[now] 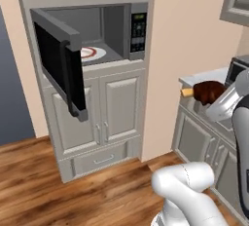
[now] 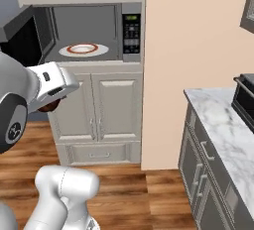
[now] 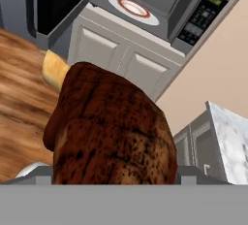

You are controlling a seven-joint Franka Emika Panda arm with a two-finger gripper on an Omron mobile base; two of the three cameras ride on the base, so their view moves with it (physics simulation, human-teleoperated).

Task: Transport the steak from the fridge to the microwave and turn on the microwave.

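Note:
The steak (image 3: 111,132), a dark reddish-brown lump, looms close in the hand view, with a tan bit (image 3: 53,69) at its far end. My gripper (image 1: 214,98) is shut on the steak (image 1: 208,91), holding it in the air right of the microwave and below its level. The fingertips are hidden by the meat. The microwave (image 1: 114,25) is built in above grey cabinets; its black door (image 1: 61,64) stands swung open to the left. A white turntable plate (image 2: 83,49) with a red ring lies inside. The button panel (image 2: 131,30) is on its right side. The fridge is out of view.
A marble-topped counter (image 2: 218,120) with grey cabinets runs along the right, carrying a dark appliance (image 2: 245,95). Cabinet doors and a drawer (image 1: 104,159) sit under the microwave. A peach wall (image 1: 189,30) separates microwave and counter. Wood floor (image 1: 39,191) lies in front.

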